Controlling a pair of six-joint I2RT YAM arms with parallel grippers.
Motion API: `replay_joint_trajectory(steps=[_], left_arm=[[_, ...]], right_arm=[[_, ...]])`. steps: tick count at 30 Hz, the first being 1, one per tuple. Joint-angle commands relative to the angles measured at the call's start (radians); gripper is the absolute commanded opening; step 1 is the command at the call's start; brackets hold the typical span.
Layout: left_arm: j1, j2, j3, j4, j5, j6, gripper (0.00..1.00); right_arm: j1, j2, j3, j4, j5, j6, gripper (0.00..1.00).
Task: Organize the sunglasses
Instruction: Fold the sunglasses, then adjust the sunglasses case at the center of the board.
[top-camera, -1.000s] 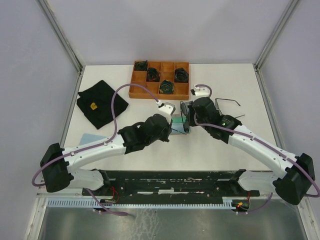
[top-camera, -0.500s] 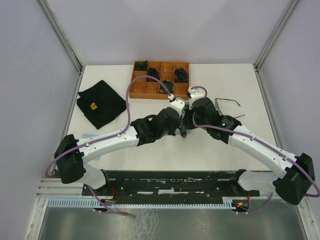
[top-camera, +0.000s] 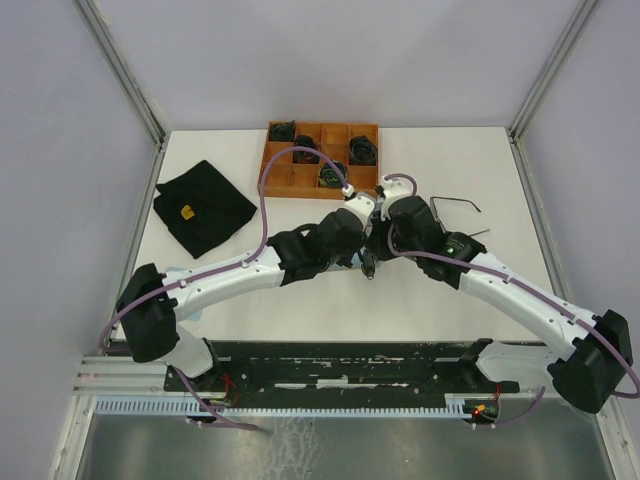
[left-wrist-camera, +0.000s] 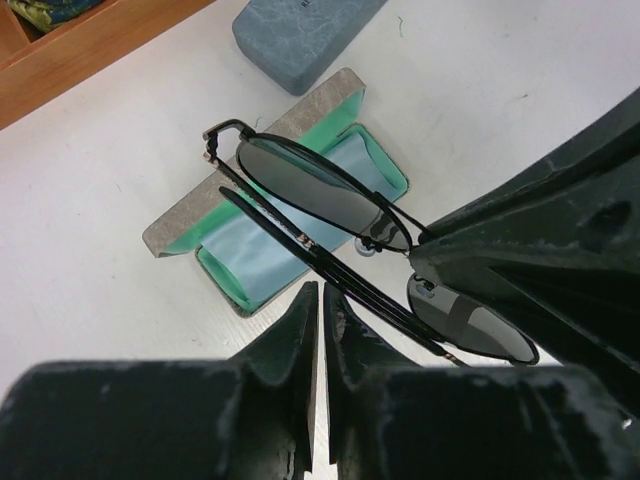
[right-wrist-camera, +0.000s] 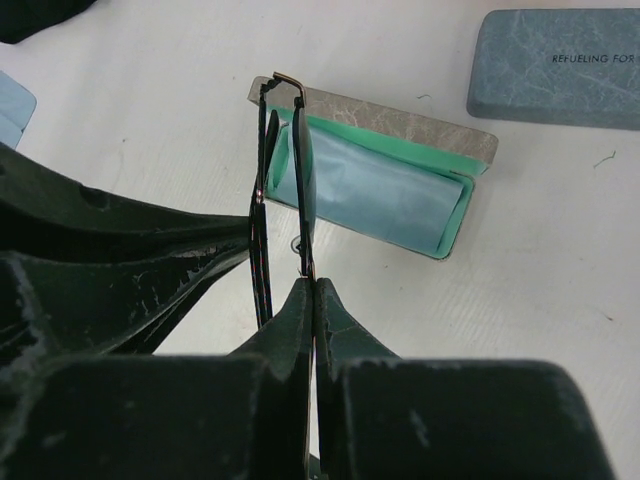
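Observation:
My right gripper (right-wrist-camera: 313, 285) is shut on the lens rim of a folded pair of sunglasses (right-wrist-camera: 283, 190) and holds it on edge above an open grey case with green lining and a blue cloth (right-wrist-camera: 385, 185). In the left wrist view the same sunglasses (left-wrist-camera: 320, 195) hang over that open case (left-wrist-camera: 262, 255). My left gripper (left-wrist-camera: 322, 292) is shut with only a hairline gap and nothing between its fingers; its tips sit right beside the glasses' folded arms. A second pair of sunglasses (top-camera: 441, 203) lies on the table to the right of both grippers.
A closed blue-grey case (right-wrist-camera: 560, 65) lies just beyond the open one. A wooden tray (top-camera: 274, 168) with dark coiled bundles stands at the back. A black cloth (top-camera: 200, 205) lies at the left. Both arms meet at the table's middle.
My left arm has swung right and forward until its gripper sits against the right gripper and the held sunglasses. Its jaws have stayed shut. The right gripper has stayed shut.

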Motion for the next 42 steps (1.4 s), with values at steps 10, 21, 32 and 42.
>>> replay_joint_trajectory(steps=[10, 21, 32, 42], left_arm=[[0.039, -0.175, -0.058, 0.049, 0.063, 0.049, 0.3], [0.263, -0.123, 0.074, -0.006, 0.265, 0.195, 0.5], [0.325, 0.118, 0.274, -0.142, 0.483, 0.517, 0.65], [0.335, 0.339, 0.418, -0.225, 0.633, 0.629, 0.78]], right_arm=[[-0.052, -0.129, -0.028, -0.107, 0.342, 0.074, 0.0], [-0.257, -0.087, -0.024, -0.142, 0.032, 0.03, 0.0], [-0.486, -0.169, -0.175, -0.076, -0.235, 0.071, 0.0], [-0.497, -0.243, -0.204, -0.12, -0.248, 0.048, 0.0]])
